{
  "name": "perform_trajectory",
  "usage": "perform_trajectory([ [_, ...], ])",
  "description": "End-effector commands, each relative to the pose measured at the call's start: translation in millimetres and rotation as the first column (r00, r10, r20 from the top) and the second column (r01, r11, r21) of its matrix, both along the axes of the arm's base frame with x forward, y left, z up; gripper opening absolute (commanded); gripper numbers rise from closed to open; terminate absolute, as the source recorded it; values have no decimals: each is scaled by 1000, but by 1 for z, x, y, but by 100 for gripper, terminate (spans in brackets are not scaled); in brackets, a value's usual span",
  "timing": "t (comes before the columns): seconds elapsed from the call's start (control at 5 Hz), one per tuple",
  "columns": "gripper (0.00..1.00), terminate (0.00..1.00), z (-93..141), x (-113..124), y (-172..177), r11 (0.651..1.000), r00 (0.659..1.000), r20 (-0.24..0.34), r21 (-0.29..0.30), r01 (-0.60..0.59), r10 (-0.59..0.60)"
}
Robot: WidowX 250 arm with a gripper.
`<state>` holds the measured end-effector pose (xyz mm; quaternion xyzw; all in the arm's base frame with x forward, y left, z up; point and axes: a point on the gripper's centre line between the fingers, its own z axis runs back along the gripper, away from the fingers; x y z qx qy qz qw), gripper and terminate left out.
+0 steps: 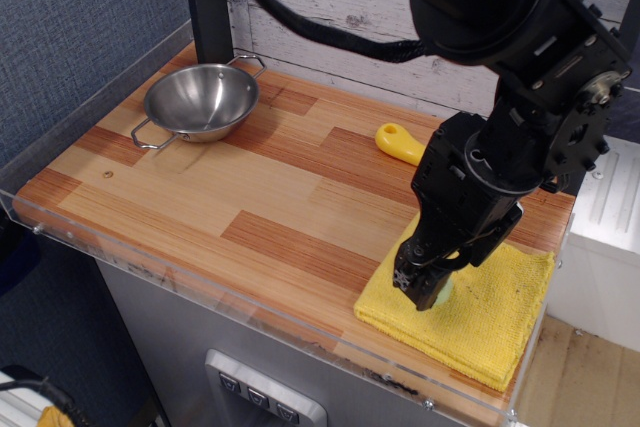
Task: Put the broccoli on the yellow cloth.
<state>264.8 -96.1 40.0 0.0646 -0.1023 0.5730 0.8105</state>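
The yellow cloth point(490, 322) lies folded at the front right corner of the wooden table. The black gripper point(425, 287) points down onto the cloth's left half, its fingertips point(408, 277) at the cloth's surface. The broccoli point(442, 294), a small pale-green lump, rests on the cloth and peeks out at the fingertips' right side, mostly hidden by them. The jaws look slightly apart, no longer pinching it.
A steel bowl point(200, 100) with wire handles stands at the back left. A knife's yellow handle point(402, 144) lies behind the cloth, its blade hidden by the arm. A clear plastic rim point(200, 292) runs along the table's front edge. A dark post point(208, 2) rises behind the bowl.
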Motion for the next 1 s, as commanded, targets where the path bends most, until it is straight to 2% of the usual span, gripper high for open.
perform_trajectory([
  [0.0, 100, 0, 45, -4, 11, 999, 996, 88, -33, -10, 13],
  [0.2, 100, 0, 71, -5, 17, 997, 989, 146, -76, -10, 21],
  [0.6, 100, 0, 71, -5, 17, 997, 989, 146, -76, -10, 21],
  [0.8, 100, 100, 71, -5, 17, 997, 989, 146, -76, -10, 21],
])
